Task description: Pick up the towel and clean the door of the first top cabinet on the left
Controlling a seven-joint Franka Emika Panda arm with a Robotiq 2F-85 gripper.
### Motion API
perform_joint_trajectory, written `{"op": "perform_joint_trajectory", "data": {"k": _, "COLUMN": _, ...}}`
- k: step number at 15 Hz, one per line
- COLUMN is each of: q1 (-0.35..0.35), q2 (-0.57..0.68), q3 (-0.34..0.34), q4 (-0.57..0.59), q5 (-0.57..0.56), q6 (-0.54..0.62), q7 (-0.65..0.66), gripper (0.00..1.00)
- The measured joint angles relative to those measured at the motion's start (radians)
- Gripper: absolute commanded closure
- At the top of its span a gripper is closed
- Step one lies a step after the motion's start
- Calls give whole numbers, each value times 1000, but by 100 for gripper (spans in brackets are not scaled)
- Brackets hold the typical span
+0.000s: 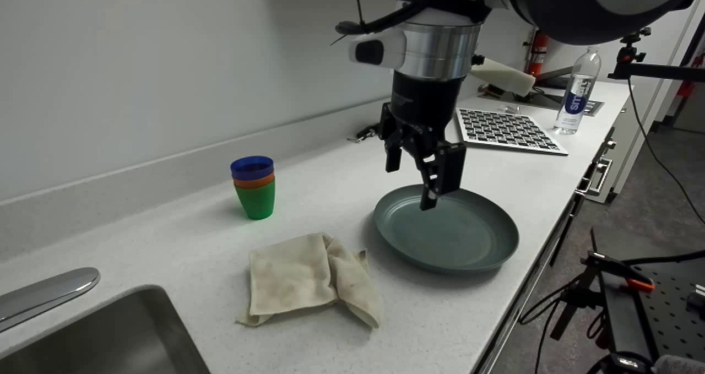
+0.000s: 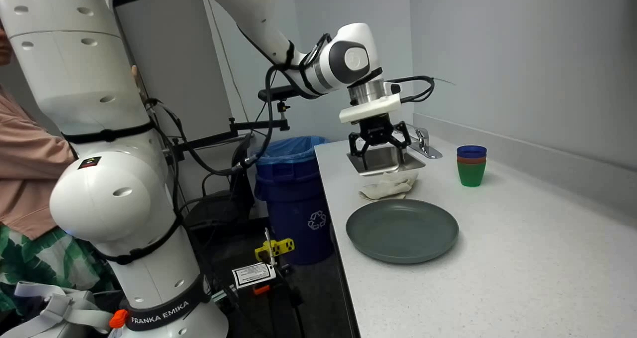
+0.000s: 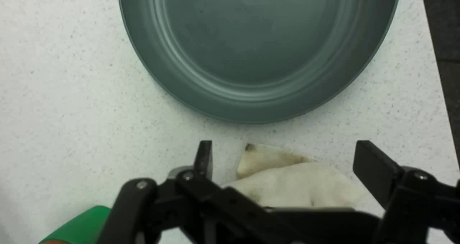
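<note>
Loosely rumpled cream towel [image 1: 292, 277], perhaps stained, smooth round grey-green plate [image 1: 457, 236], black jaws spread wide.

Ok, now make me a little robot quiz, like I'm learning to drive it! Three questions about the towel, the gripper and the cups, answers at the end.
1. What does the towel lie on?
2. True or false: the gripper is holding the towel.
3. Which colour is at the top of the cup stack?
A) green
B) blue
C) orange

Key:
1. The counter.
2. False: the gripper is open and holds nothing.
3. B
</note>
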Motion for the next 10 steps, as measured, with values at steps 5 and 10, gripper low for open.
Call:
{"op": "perform_joint_trajectory", "data": {"k": 5, "q1": 0, "q2": 6, "q3": 0, "q4": -1, "q5": 0, "q6": 5, "q7": 0, "gripper": 0}}
{"op": "perform_joint_trajectory", "data": {"k": 10, "q1": -1, "q2": 7, "q3": -2, "q4": -4, "q5": -1, "q6": 3, "q7": -1, "gripper": 0}}
